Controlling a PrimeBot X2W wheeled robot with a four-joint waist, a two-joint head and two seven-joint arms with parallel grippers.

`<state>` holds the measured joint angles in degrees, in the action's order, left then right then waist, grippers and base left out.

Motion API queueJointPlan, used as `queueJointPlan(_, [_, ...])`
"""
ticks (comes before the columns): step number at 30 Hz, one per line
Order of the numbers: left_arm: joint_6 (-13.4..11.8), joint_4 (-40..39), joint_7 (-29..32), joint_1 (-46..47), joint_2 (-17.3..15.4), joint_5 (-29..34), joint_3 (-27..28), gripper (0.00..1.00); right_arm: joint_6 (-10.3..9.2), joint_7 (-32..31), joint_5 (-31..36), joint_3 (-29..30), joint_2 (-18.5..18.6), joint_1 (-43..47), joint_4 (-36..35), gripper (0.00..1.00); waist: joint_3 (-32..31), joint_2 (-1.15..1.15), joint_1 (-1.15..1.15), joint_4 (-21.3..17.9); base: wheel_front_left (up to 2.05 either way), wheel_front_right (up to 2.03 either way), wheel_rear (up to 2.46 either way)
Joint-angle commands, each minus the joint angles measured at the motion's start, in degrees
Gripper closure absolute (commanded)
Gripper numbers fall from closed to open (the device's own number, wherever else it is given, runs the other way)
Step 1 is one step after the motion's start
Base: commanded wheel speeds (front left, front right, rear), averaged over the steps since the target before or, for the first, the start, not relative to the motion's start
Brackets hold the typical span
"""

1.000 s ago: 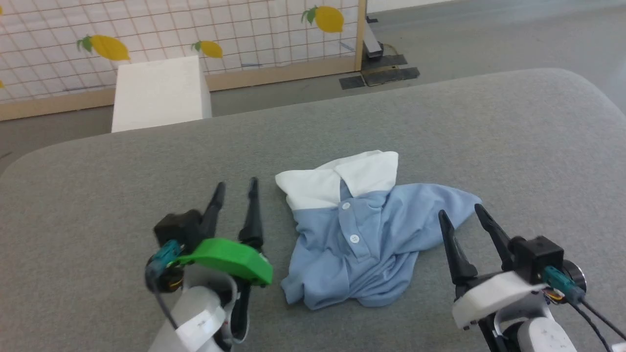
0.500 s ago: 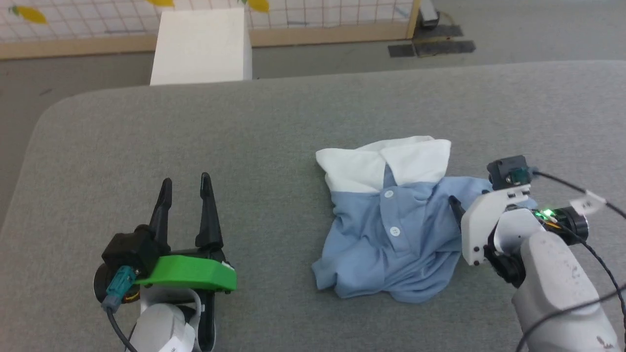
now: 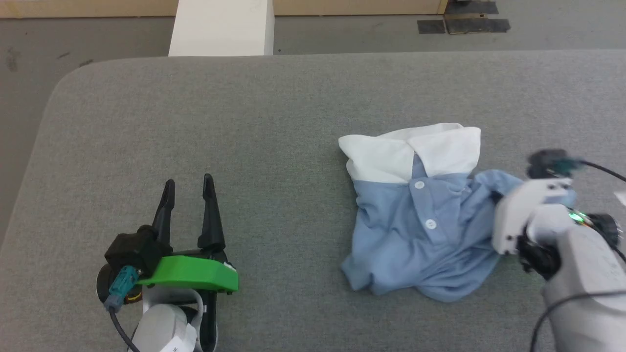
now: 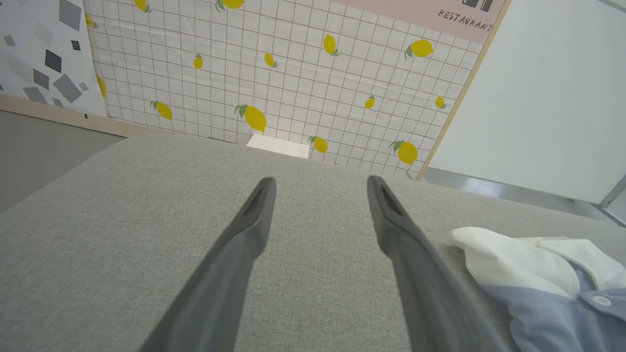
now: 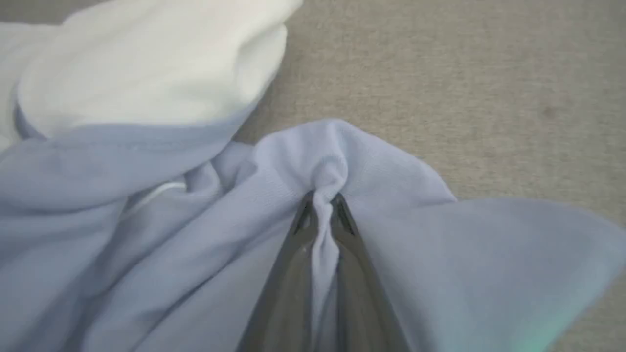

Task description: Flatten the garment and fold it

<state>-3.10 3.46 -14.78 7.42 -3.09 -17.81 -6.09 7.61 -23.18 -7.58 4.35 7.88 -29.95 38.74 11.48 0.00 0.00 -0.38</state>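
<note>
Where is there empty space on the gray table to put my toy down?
The widest bare patch of table lies between the left gripper and the shirt, reaching the far edge. The strip beyond the shirt is bare too. Crowded on the right, where the right gripper pinches the shirt.

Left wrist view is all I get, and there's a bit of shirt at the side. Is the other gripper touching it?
Observer: Yes. The right wrist view shows the right gripper shut on a pinched fold of the garment.
Operator: Is it flat now?
Observer: No. From the head view it lies in a crumpled heap on the grey table.
Operator: Where's my gripper from up there?
Observer: The left gripper is open, off to the garment's left, with bare table between them.
</note>
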Motion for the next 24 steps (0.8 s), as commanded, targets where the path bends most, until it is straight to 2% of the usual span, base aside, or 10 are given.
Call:
queueJointPlan(1, [-0.16,0.13,-0.21,-0.31,0.2,-0.47,0.12,0.0,-0.12,2.52,0.34,2.7,1.12,2.66,-1.57,1.0,-1.94,0.0,0.0,-1.85,0.0,0.0,0.0])
queueJointPlan(6, [0.08,0.39,-0.21,-1.47,0.21,-0.45,0.07,0.0,-0.12,7.91,3.98,16.69,-1.04,11.99,-12.26,1.0,-3.97,0.0,0.0,-4.74,0.0,0.0,0.0])
queueJointPlan(9, [0.28,0.61,-0.21,-1.6,0.21,-0.44,-0.52,0.0,-0.12,6.3,6.07,23.12,-3.56,17.72,-18.35,1.0,-4.39,0.0,0.0,-6.35,0.0,0.0,0.0])
queueJointPlan(12, [0.65,1.08,-0.21,-1.42,0.21,-0.71,-1.48,0.0,-0.12,2.24,5.86,25.82,-4.82,22.43,-23.2,1.0,-4.54,0.0,0.0,-8.22,0.0,0.0,0.0])
queueJointPlan(13, [0.74,1.28,-0.21,-1.32,0.21,-0.81,-1.82,0.0,-0.12,1.29,4.97,25.5,-4.91,23.44,-24.04,0.94,-4.63,0.0,0.0,-8.67,0.0,0.0,0.0])
queueJointPlan(14, [0.81,1.55,-0.21,-1.17,0.21,-1.01,-2.22,0.0,-0.12,1.03,3.24,24.47,-4.95,24.49,-24.86,0.53,-4.74,0.0,0.0,-9.17,0.0,0.0,0.0])
queueJointPlan(15, [0.8,1.74,-0.21,-1.06,0.21,-1.06,-2.46,0.0,-0.12,1.41,1.88,23.44,-4.96,25.17,-25.54,0.05,-4.81,0.0,0.0,-9.55,0.0,0.0,0.0])
queueJointPlan(16, [0.69,1.89,-0.21,-0.92,0.21,-1.08,-2.62,0.0,-0.12,2.67,0.61,22.13,-4.97,25.72,-26.58,0.0,-4.95,0.0,0.0,-9.99,0.0,0.0,0.0])
queueJointPlan(21, [0.66,2.11,-0.21,-0.63,0.21,-1.12,-2.98,0.0,-0.12,11.84,-1.33,13.03,-4.99,26.15,-33.43,0.0,-5.53,0.0,0.0,-10.08,0.0,0.0,0.0])
queueJointPlan(24, [0.66,1.92,-0.21,-0.64,0.21,-0.93,-3.08,0.0,-0.12,13.71,-2.61,5.35,-4.99,25.73,-35.96,0.0,-5.48,0.0,0.0,-8.65,0.0,0.0,0.0])
